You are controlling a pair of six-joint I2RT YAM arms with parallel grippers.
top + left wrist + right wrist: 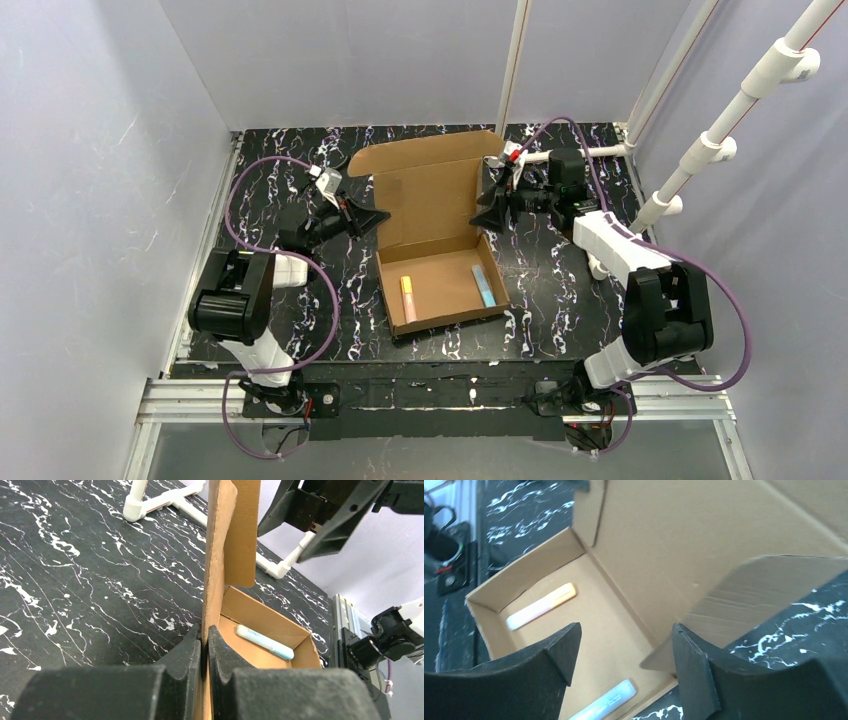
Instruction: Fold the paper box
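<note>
Pinching the left edge of the lid [430, 195], the left gripper [205, 634] is clenched on the cardboard. This holds the panel nearly upright along the far side of the tray [445, 318]. Centre: the paper box [442, 272] sits mid-table [560, 290] with its tray walls raised, a yellow marker [408, 298] lying at its left and a blue marker [484, 285] at its right. Right: the right gripper [625, 630] is released, jaws apart beside the lid's right side flap [764, 595] and grasping nothing. The left pinch probably steadies the lid so that this flap can be turned inward before the lid closes toward the near side.
</note>
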